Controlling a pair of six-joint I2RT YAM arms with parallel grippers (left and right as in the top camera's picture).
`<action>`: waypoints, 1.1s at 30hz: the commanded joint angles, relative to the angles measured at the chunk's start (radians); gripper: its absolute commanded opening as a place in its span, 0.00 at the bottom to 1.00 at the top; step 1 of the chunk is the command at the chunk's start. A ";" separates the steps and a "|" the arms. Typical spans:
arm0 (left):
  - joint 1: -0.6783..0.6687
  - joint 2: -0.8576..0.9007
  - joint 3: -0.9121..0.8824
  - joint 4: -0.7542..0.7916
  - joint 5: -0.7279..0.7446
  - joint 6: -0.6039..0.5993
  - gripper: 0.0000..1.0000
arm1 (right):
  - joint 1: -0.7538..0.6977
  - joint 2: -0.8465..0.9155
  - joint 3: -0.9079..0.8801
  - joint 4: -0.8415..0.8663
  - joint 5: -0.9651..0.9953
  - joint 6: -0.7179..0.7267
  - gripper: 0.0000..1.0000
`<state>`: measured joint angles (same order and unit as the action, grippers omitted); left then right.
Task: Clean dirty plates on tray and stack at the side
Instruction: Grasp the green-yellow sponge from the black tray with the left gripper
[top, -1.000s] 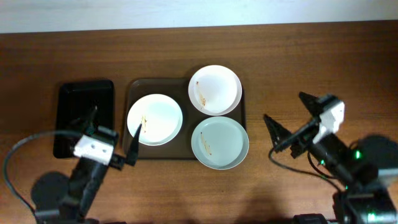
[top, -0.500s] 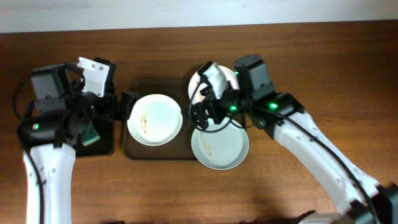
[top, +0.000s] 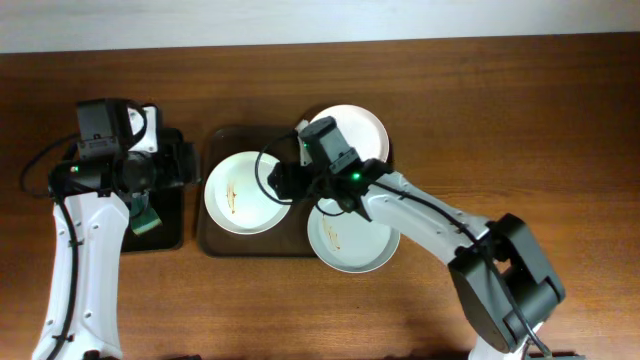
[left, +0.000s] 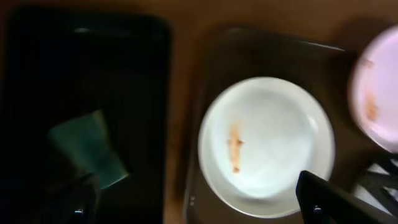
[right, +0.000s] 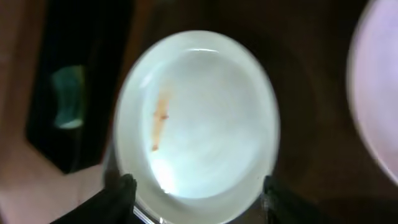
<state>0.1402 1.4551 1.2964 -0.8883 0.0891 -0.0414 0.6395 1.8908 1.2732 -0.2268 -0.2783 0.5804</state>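
Right pincer (right: 196, 198) – jaws wide, holding nothing; its fingers (right: 121, 193) are over the right rim of the left plate (right: 196, 118); the view is blurred, so contact with the rim cannot be told.

Left pincer (left: 196, 199) – jaws also wide and empty, hanging over the gap between the black tray (left: 87, 68) and the brown tray (left: 249, 50).

Left plate: pale, one thin orange-brown smear left of centre; it lies flat in the left half of the brown tray.

Second plate (top: 365, 128): at the far right corner of the brown tray, reaching past the far rim; partly hidden by the right arm.

Third plate (top: 358, 245): bluish-white, small smear; at the near right corner, overhanging the front rim onto the desk (top: 500, 100).

Black tray: just beside the brown tray's left side; a green cloth (left: 87, 149) lies in it.
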 joint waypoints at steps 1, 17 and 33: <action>0.040 0.002 0.014 0.000 -0.150 -0.130 0.99 | -0.003 0.042 0.018 -0.008 0.145 0.053 0.63; 0.262 0.164 0.014 -0.129 -0.146 -0.194 0.99 | 0.055 0.207 0.079 0.034 0.220 0.058 0.36; 0.260 0.478 0.014 0.075 -0.131 -0.193 0.70 | 0.056 0.232 0.079 0.048 0.185 0.064 0.10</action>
<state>0.3981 1.8748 1.2991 -0.8471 -0.0563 -0.2276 0.6846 2.1109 1.3346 -0.1783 -0.0875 0.6468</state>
